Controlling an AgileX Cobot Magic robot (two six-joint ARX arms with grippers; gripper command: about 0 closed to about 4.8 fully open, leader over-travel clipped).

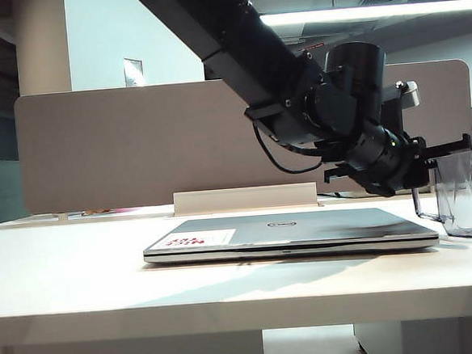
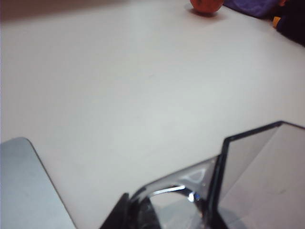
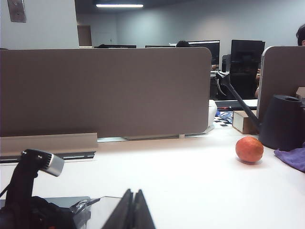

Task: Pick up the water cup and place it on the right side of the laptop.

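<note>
**L claw clamped on cup, parked right of laptop**

L gripper (image 1: 445, 158): arm comes in from upper left of the ext view, crosses over the laptop (image 1: 289, 234), ends at the right edge of the table (image 1: 106, 283). Jaws closed tight on the water cup (image 1: 468, 193), gripping at the handle. Fingers sit level, pointing toward the cup.

Cup rel. to L claw: directly at the fingertips, body hanging below jaw line. Upright. Base looks at or just above table level; can't tell if touching. Handle faces the laptop side. In L wrist view the cup (image 2: 248, 181) fills the near edge, faceted glass wall right beside the fingers (image 2: 126, 214).

Laptop rel. to L claw: below and behind the wrist, lid shut, flat on table, white/red sticker near its far-from-claw end. Cup just beside the laptop's right edge, small gap, not touching. Laptop corner (image 2: 24, 186) shows in L wrist view beside the cup.

R gripper (image 3: 133, 210): well above the table, jaws pressed together, holding nothing. Ahead of it: bare tabletop, then an orange fruit (image 3: 249, 149) well off to one side, next to a dark cone-shaped object (image 3: 283, 121) and purple cloth (image 3: 293, 157). Grey divider panel (image 3: 105, 90) across the back.
</note>
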